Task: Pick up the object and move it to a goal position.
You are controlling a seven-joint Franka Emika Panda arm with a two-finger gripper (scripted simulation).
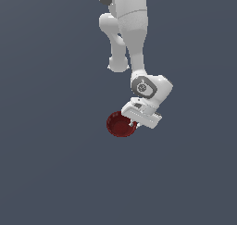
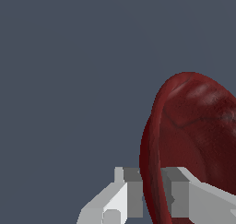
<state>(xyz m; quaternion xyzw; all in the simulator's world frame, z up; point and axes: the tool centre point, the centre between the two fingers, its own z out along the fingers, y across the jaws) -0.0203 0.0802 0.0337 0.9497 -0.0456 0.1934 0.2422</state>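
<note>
The object, a small dark red round bowl [image 1: 119, 124], hangs at the end of the white arm in the exterior view, tipped so its inside faces the camera. My gripper [image 1: 134, 124] is shut on the bowl's rim at the exterior view's right side of the bowl. The wrist view shows the bowl [image 2: 193, 135] close up and edge-on, its rim pinched between my two grey fingertips [image 2: 132, 193], with my gripper [image 2: 152, 195] straddling that rim. One finger is outside the bowl, the other inside.
A flat, uniform dark grey-blue surface [image 1: 51, 164] fills the background of both views. The white arm links [image 1: 132, 29] come down from the top of the exterior view. No goal marker shows.
</note>
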